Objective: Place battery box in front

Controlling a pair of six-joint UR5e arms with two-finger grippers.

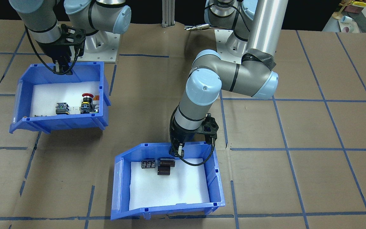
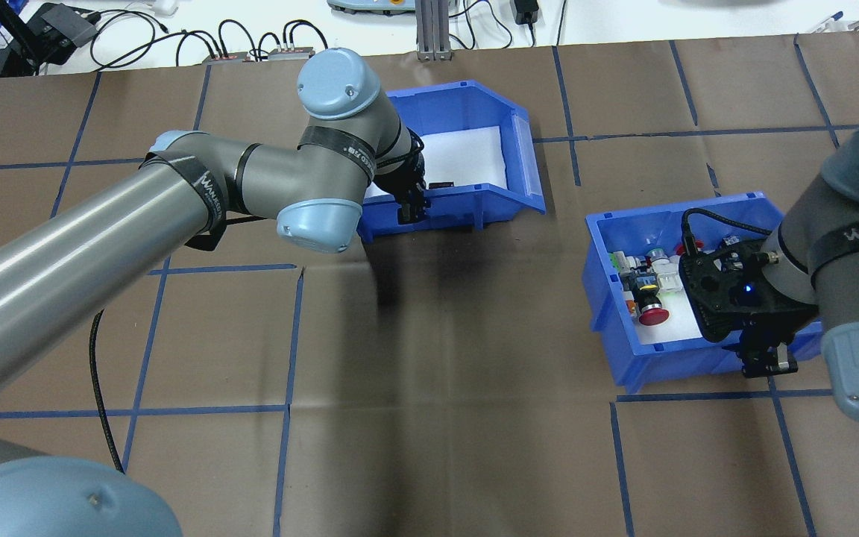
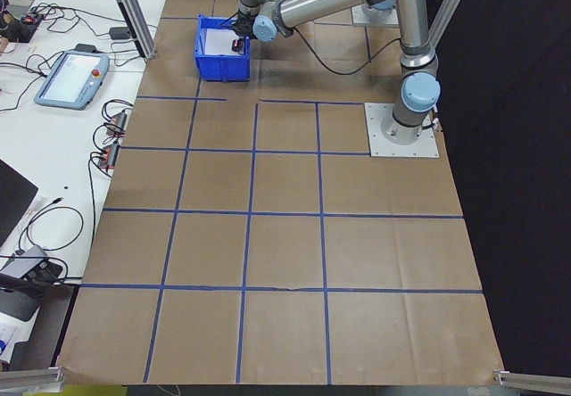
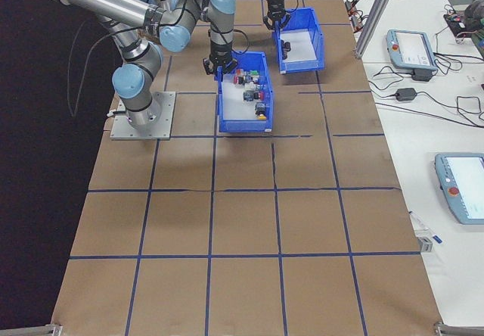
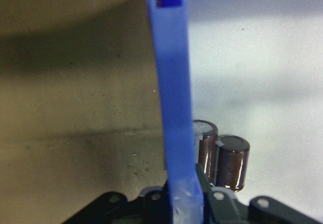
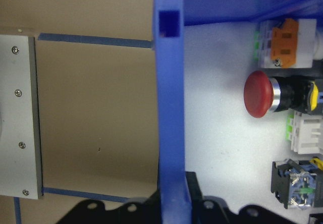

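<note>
The left pincer (image 1: 177, 149) is shut tight on the near wall of the blue plastic battery box (image 1: 167, 208), far out on the bench (image 1: 297, 178).

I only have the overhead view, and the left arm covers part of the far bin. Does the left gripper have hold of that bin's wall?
Observer: Yes. The left wrist view shows the left gripper clamped astride the battery box wall, one finger on each side.
Operator: What is inside it?
Observer: A few dark cylinders on white foam, bunched near the gripped wall.
Operator: And the right gripper?
Observer: The right gripper is likewise astride the near wall of the button bin.
</note>
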